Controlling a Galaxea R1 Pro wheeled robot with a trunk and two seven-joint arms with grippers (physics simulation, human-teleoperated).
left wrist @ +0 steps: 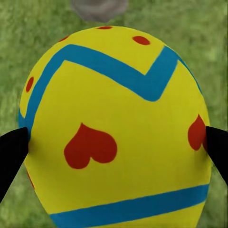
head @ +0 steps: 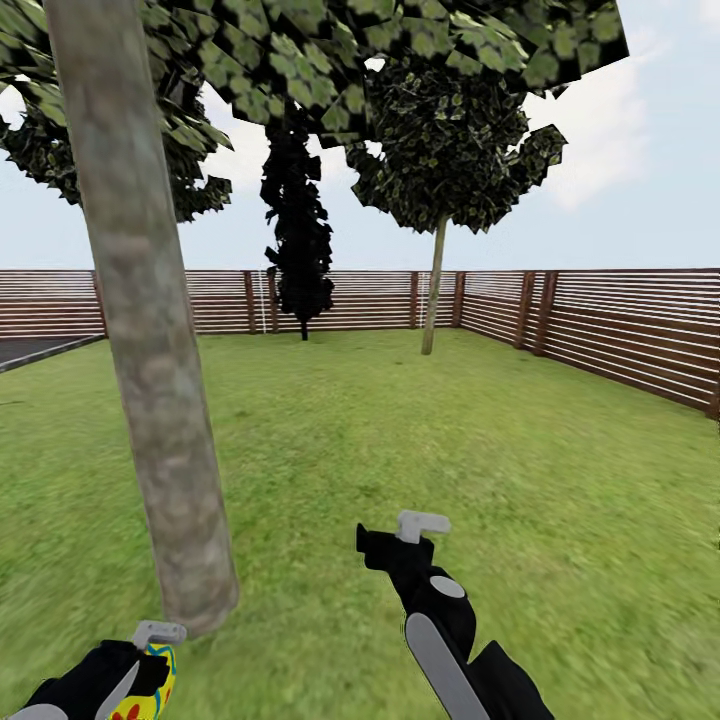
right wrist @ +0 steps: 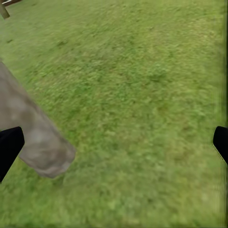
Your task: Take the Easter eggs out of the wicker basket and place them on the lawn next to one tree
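Note:
A thick grey-brown tree (head: 150, 330) rises from the lawn (head: 420, 430) just ahead on the left; its trunk base also shows in the right wrist view (right wrist: 38, 137). My left gripper (head: 150, 675) is shut on a yellow Easter egg (left wrist: 116, 128) with blue zigzags and red hearts, low at the near left, close to the trunk's foot. The egg (head: 145, 695) peeks out beside the finger. My right gripper (head: 400, 535) hangs open over bare grass to the right of the trunk, nothing between its fingers. The basket and the other eggs are out of view.
A brown slat fence (head: 620, 335) bounds the garden at the back and right. A black cypress-like tree (head: 297, 230) and a thin-trunked tree (head: 435, 285) stand near the fence. Dark asphalt (head: 30, 350) lies at far left. Grass stretches open to the right.

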